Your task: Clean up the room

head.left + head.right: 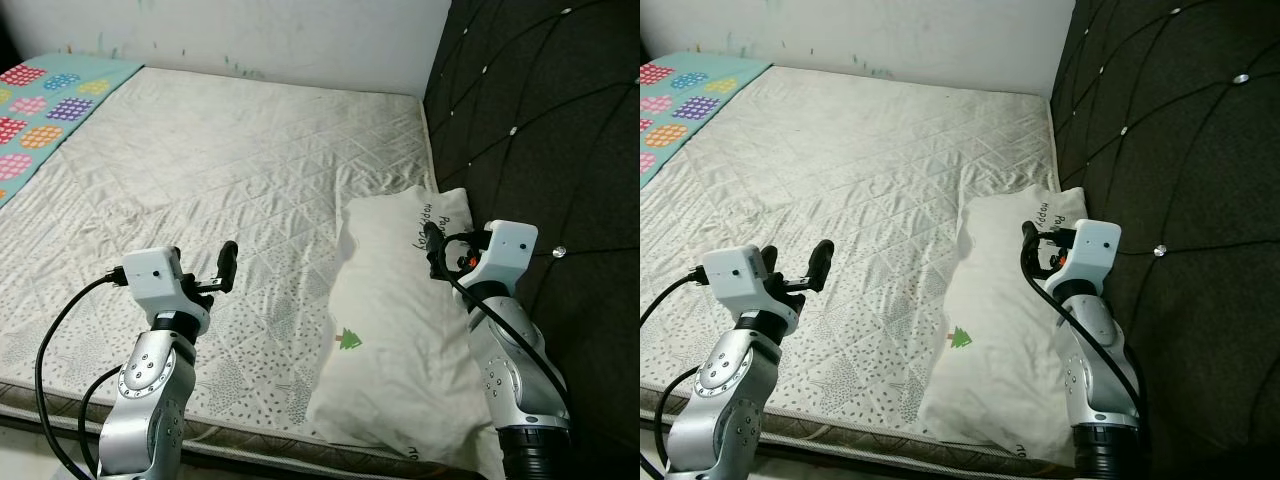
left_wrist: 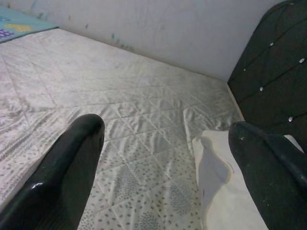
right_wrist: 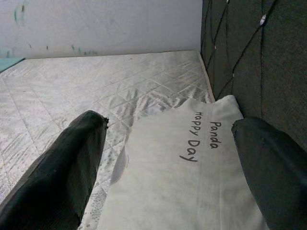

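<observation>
Pillow (image 1: 395,330) lay on mattress (image 1: 220,180) against headboard (image 1: 540,120), directly beneath right gripper (image 3: 168,158), jaws spread wide, empty. Left gripper (image 2: 168,158) hovered over mattress, jaws spread, pillow off past one finger.

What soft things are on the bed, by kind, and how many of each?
Pillow: 1, white, beside the headboard
Patterned blanket: 1, at the far left of the mattress
Total: 2
</observation>
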You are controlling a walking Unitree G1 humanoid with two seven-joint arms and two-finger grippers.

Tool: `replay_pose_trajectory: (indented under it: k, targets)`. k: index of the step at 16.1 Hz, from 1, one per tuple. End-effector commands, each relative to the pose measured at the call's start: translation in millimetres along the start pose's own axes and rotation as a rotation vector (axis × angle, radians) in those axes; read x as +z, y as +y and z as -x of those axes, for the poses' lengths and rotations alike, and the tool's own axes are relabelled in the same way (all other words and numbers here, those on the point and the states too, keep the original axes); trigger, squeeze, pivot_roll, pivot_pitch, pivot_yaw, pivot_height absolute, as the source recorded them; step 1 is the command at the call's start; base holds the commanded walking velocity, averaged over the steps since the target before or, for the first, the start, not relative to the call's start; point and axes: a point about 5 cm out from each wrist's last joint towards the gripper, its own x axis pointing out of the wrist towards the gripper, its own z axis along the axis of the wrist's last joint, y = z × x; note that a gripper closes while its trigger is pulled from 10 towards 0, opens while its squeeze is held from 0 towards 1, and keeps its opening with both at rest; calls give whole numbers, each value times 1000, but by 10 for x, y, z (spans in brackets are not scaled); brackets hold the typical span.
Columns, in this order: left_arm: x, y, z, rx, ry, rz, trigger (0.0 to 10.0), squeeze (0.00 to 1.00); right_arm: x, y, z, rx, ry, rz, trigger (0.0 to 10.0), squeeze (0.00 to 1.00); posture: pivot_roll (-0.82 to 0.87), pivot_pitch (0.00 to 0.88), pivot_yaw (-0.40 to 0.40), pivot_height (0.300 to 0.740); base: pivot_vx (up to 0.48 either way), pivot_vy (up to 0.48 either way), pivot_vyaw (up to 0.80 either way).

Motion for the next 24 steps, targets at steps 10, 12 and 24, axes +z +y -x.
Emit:
replay_pose_trajectory:
  k: [10, 12, 24]
  targets:
    - [13, 15, 34, -3, 13, -8, 10000, 0, 20, 34, 6, 13, 0, 11, 10000, 0, 25, 128, -4, 740, 0, 336, 0]
    - [9, 16, 36, -4, 14, -8, 10000, 0, 23, 30, 2, 16, 1, 16, 10000, 0, 24, 131, -7, 740, 0, 349, 0]
    - [-11, 7, 50, -5, 20, -6, 10000, 0, 25, 78, -23, 39, 5, 21, 10000, 0, 25, 128, -17, 740, 0, 358, -110]
